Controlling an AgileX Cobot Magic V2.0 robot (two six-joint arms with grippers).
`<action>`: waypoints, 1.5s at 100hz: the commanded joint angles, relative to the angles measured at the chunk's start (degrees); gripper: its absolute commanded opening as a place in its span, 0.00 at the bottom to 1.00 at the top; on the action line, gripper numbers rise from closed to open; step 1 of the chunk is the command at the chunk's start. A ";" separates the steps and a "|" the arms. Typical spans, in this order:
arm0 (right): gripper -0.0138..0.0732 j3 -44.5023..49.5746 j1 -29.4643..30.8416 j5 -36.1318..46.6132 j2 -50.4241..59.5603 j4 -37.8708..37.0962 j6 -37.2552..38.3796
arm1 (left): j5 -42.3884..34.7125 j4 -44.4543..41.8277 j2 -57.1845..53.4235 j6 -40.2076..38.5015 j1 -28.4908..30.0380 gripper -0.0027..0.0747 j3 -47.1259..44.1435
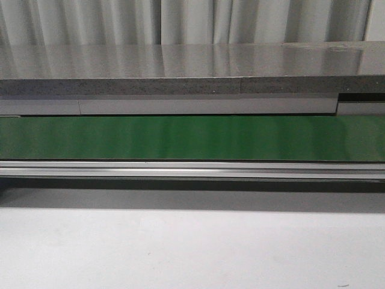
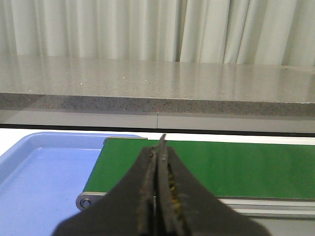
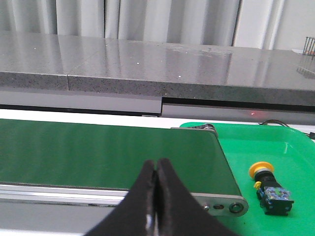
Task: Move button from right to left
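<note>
The button (image 3: 268,186), with a round yellow head and a dark blocky body with blue marks, lies on its side in the green tray (image 3: 290,147) past the right end of the green belt. My right gripper (image 3: 156,163) is shut and empty, hovering before the belt, well left of the button. My left gripper (image 2: 158,147) is shut and empty, before the belt's left end. The front view shows neither gripper nor the button.
The green conveyor belt (image 1: 192,137) runs across the front view, with a metal rail along its near edge. A blue tray (image 2: 44,167) lies at the belt's left end. A grey stone counter (image 1: 180,63) and curtains stand behind. White tabletop (image 1: 192,247) is in front.
</note>
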State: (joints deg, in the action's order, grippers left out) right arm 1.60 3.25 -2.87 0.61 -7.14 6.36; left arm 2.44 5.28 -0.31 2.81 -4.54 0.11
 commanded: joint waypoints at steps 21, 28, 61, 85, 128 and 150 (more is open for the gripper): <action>0.08 -0.88 0.18 4.24 1.05 -0.66 -0.13 | -4.26 -0.01 -1.78 -0.61 -0.21 0.01 -2.56; 0.08 -0.88 0.18 4.24 1.05 -0.66 -0.13 | -4.26 -0.01 -1.78 -0.61 -0.21 0.01 -2.56; 0.08 -0.88 0.18 4.24 1.05 -0.66 -0.13 | -4.26 -0.01 -1.78 -0.61 -0.21 0.01 -2.56; 0.08 -1.15 0.18 3.76 1.05 -0.66 -0.13 | -4.26 -0.01 -1.78 -0.61 -0.21 0.01 -2.56; 0.08 -19.36 0.18 -16.25 -3.69 -0.66 -0.13 | -4.26 -0.01 -1.78 -0.61 -0.21 0.01 -2.56; 0.08 -28.69 0.18 -23.14 -11.82 -0.76 -0.13 | -4.26 -0.01 -1.78 -0.61 -0.21 0.01 -2.56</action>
State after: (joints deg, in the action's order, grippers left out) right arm -22.62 3.25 -27.00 -7.01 -7.14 6.36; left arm 2.44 5.28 -0.31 2.81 -4.54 0.11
